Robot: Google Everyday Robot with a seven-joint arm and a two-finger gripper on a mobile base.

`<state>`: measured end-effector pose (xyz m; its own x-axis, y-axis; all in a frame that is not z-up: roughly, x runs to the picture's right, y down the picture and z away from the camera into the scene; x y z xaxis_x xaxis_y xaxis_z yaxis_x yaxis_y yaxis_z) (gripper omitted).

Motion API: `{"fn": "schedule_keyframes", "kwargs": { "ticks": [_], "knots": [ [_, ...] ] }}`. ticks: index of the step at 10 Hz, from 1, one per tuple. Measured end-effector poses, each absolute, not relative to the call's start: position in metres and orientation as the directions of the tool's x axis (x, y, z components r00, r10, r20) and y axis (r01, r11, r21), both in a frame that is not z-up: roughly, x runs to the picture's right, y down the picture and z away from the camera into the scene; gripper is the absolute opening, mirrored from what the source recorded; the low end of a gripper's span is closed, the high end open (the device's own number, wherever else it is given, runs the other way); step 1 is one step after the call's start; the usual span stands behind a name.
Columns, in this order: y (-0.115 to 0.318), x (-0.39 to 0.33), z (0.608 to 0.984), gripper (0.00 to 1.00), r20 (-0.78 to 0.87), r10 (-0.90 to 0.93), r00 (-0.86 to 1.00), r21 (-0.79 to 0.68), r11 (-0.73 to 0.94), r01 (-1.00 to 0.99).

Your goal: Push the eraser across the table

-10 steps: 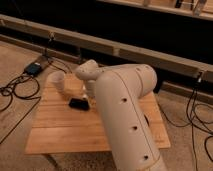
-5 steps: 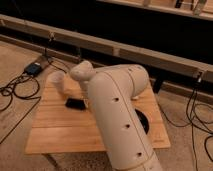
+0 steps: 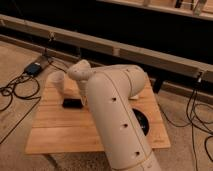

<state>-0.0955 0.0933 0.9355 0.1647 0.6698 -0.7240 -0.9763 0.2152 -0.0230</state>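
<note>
The eraser is a small flat black block lying on the left half of the light wooden slatted table. My gripper is pale, in the far middle part of the table, just behind the eraser's right end. I cannot tell whether it touches the eraser. My thick white arm crosses the middle of the table and hides much of it.
A dark round bowl sits on the right side of the table, partly hidden by my arm. Black cables and a small dark box lie on the floor at left. A long rail runs behind the table.
My arm has swung a little to the left over the table. The eraser sits slightly further left than a second ago.
</note>
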Motion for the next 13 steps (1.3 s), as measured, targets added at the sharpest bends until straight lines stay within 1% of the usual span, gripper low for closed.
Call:
{"fn": "schedule_keyframes", "kwargs": {
  "ticks": [7, 13],
  "knots": [
    [0.089, -0.127, 0.945, 0.65, -0.706, 0.681, 0.192, -0.069, 0.205, -0.976],
    [0.091, -0.179, 0.946, 0.65, -0.686, 0.67, 0.283, -0.169, 0.232, -0.958]
  ]
}}
